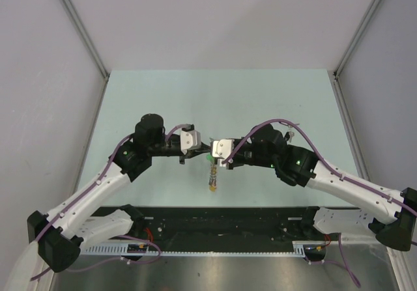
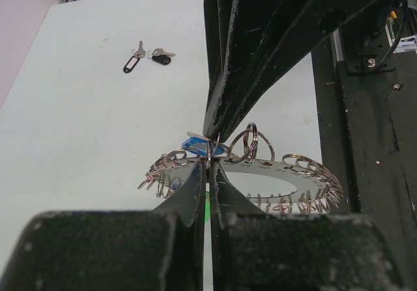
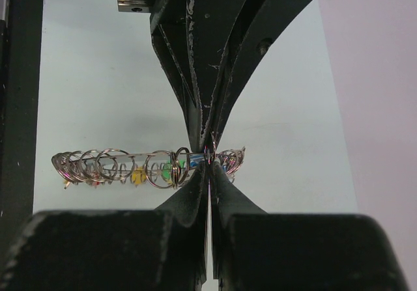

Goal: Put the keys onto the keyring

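Left claw (image 2: 210,163) and right claw (image 3: 208,166) tight on keyring (image 2: 287,167).

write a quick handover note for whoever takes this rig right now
Left tool: shut on the keyring.
Right tool: shut on the same ring from the opposite side, tips almost meeting the left one's.
Keys: a black-tagged key and a second key lie side by side on the table, apart from the ring.
Done: ring gripped by both tools.
Left: those two keys are not yet on it.
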